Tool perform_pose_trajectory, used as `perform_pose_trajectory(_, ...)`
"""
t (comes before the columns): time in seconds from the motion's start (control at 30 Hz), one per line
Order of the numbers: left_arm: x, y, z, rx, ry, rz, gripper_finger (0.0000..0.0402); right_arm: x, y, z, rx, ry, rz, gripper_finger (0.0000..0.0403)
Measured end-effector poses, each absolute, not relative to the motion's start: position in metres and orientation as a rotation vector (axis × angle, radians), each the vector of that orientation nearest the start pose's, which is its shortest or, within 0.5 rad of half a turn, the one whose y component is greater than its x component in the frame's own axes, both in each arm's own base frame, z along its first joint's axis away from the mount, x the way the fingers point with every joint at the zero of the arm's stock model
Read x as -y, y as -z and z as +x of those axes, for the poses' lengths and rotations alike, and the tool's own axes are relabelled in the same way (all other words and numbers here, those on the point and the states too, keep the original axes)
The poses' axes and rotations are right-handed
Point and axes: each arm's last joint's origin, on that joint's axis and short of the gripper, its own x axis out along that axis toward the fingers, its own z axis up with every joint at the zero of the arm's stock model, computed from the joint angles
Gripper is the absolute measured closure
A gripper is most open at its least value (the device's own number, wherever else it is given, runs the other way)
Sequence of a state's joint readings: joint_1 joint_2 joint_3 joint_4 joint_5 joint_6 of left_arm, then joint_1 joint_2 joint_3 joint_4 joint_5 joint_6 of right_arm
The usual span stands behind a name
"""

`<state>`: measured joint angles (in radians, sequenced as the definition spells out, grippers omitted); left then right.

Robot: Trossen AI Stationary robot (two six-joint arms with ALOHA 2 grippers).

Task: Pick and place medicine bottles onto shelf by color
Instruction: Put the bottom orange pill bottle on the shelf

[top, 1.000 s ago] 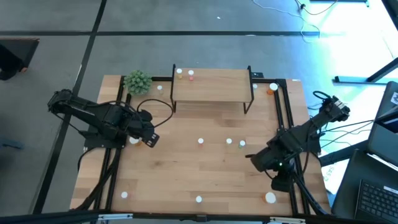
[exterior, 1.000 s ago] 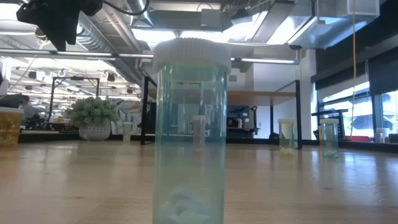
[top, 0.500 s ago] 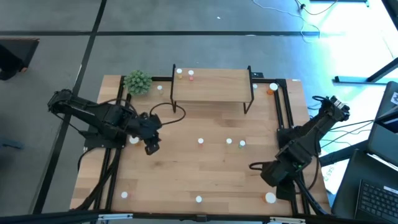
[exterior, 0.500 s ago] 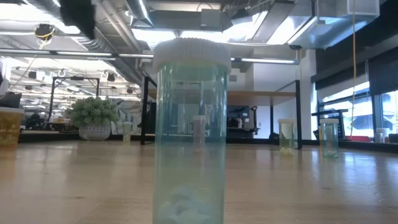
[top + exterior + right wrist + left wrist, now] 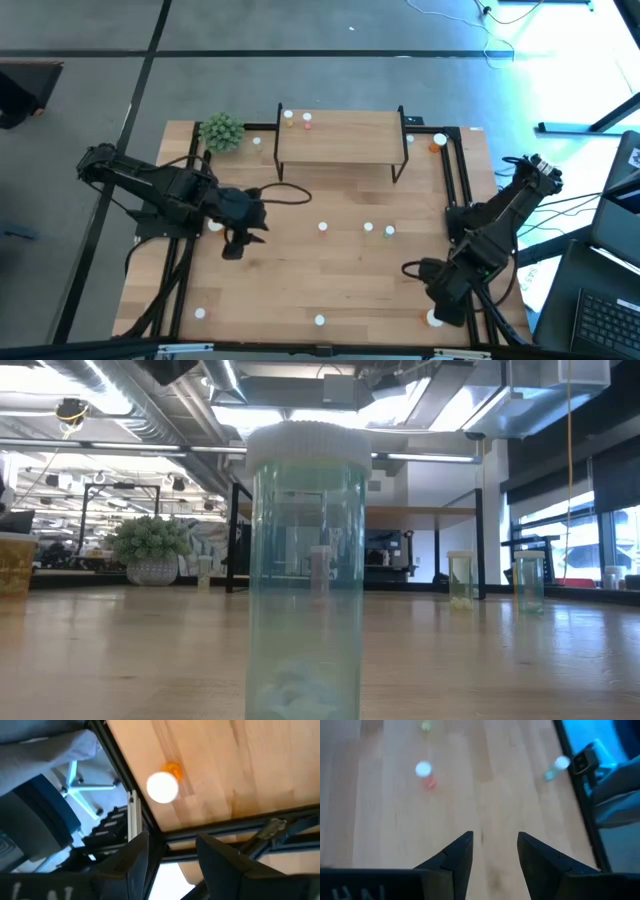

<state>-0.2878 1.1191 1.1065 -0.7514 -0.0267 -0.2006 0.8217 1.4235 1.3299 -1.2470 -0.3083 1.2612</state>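
Observation:
The shelf (image 5: 340, 140) stands at the table's far middle with two small bottles (image 5: 298, 118) on its far left corner. More medicine bottles stand scattered on the table: three near the middle (image 5: 368, 228), two at the near edge (image 5: 319, 320), and an orange one (image 5: 434, 318) at the near right. My left gripper (image 5: 235, 248) hovers open over bare wood left of centre; ahead of it stands a pink-red bottle (image 5: 423, 770). My right gripper (image 5: 440, 305) hangs open beside the orange bottle (image 5: 162, 785), with nothing between its fingers.
A green spiky plant ball (image 5: 221, 131) sits at the far left corner. Black frame rails (image 5: 455, 190) run along both table sides. One clear bluish bottle (image 5: 307, 570) stands right before the low camera. Further bottles stand by the shelf's ends (image 5: 438, 140).
My left gripper has rolled about its own axis and shifted a little toward the table's near edge. My right gripper has turned and come down a little, staying beside the orange bottle. No bottle has moved.

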Motion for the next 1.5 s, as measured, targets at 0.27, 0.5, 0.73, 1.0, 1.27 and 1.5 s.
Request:
perform_pose_trajectory(0.27,0.0624,-0.3327,0.2129,-0.750,0.196,-0.027,0.0253,-0.1950,-0.3088,0.1620,-1.681,0.052,0.621,0.0235)
perform_pose_trajectory(0.5,0.0618,-0.3327,0.2131,-0.747,0.176,-0.021,0.0253,-0.1941,-0.3085,0.1632,-1.635,0.076,0.603,0.0235)
perform_pose_trajectory(0.73,0.0618,-0.3327,0.2131,-0.747,0.174,-0.022,0.0253,-0.1940,-0.3085,0.1634,-1.629,0.079,0.600,0.0235)
perform_pose_trajectory(1.0,0.0617,-0.3328,0.2130,-0.747,0.174,-0.022,0.0253,-0.1940,-0.3085,0.1634,-1.630,0.079,0.601,0.0235)
perform_pose_trajectory(1.27,0.0617,-0.3328,0.2130,-0.747,0.173,-0.022,0.0253,-0.1961,-0.3092,0.1662,-1.587,0.063,0.613,0.0235)
perform_pose_trajectory(1.5,0.0618,-0.3327,0.2131,-0.747,0.173,-0.022,0.0253,-0.1983,-0.3103,0.1699,-1.528,0.074,0.650,0.0235)
